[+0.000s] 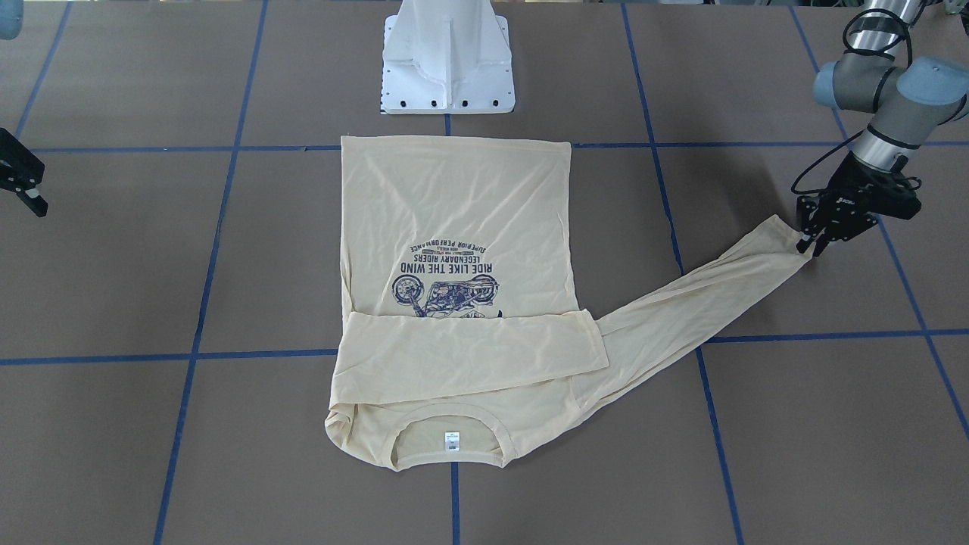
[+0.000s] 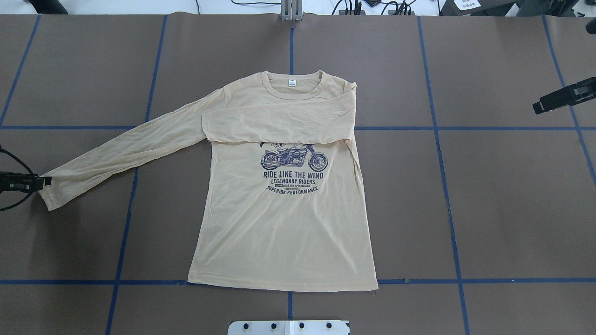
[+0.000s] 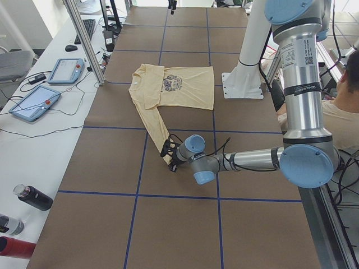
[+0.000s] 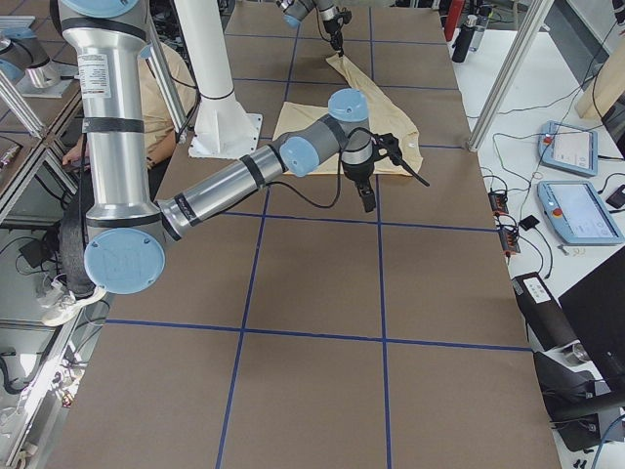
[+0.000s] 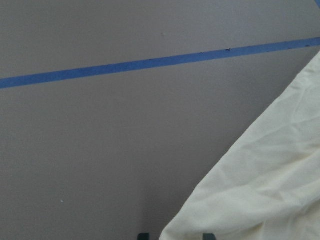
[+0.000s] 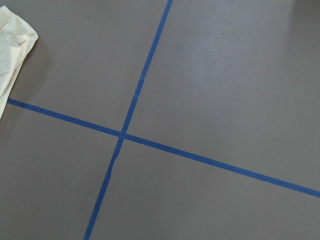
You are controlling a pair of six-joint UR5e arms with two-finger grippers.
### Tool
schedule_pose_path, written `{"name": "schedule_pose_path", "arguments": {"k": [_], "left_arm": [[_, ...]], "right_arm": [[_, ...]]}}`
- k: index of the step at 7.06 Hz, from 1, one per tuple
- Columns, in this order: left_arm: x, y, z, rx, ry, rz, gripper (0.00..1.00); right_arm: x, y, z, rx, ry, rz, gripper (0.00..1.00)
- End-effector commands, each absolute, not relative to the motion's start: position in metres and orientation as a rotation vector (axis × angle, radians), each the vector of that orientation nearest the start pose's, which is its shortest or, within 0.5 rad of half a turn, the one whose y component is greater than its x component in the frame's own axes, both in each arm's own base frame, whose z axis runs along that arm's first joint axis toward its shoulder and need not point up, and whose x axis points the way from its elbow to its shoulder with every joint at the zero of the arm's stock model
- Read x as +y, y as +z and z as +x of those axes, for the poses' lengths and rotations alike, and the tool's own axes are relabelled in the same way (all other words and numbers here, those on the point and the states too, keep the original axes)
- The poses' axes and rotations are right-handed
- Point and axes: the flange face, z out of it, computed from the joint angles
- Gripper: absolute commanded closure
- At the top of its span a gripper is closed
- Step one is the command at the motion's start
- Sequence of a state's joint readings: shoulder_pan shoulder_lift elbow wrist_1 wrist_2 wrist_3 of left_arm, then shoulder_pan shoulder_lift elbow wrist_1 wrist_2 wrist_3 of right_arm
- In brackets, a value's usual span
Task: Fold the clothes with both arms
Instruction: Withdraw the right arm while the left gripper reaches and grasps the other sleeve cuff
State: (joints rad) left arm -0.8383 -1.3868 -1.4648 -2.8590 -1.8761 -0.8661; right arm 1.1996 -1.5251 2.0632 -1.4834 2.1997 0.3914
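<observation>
The cream long-sleeved shirt lies flat, print up, with its white neck tag at the far side from the base. One sleeve is folded across the chest, just above the motorcycle print. The other sleeve stretches straight out on the table toward my left. My left gripper is low at that cuff and still closing on its corner; cloth lies between its fingertips. My right gripper is open and holds nothing, well off the shirt's other side.
The white pedestal base stands just behind the shirt's hem. Blue tape lines grid the brown table. Teach pendants, cables and bottles lie on a side bench; a person sits behind the robot.
</observation>
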Motion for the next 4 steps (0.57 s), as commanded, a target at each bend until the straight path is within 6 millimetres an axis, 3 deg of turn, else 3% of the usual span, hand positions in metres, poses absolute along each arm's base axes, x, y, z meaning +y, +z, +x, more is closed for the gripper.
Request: {"name": "schedule_pose_path", "arguments": {"k": [1,3,4], "left_arm": [[-0.391,0.652,0.210,0.913,0.032,0.504,1.00],[-0.394,0.610,0.209,0.971,0.046,0.539,1.00],[-0.402,0.574,0.213,0.980,0.050,0.512,1.00]], "right_arm": [[-0.478,0.393,-0.106,-0.791,-0.177,0.334,0.00],[-0.479,0.394,-0.106,-0.788,-0.172,0.329,0.00],[-0.479,0.395,-0.106,-0.789,-0.171,0.328,0.00]]}}
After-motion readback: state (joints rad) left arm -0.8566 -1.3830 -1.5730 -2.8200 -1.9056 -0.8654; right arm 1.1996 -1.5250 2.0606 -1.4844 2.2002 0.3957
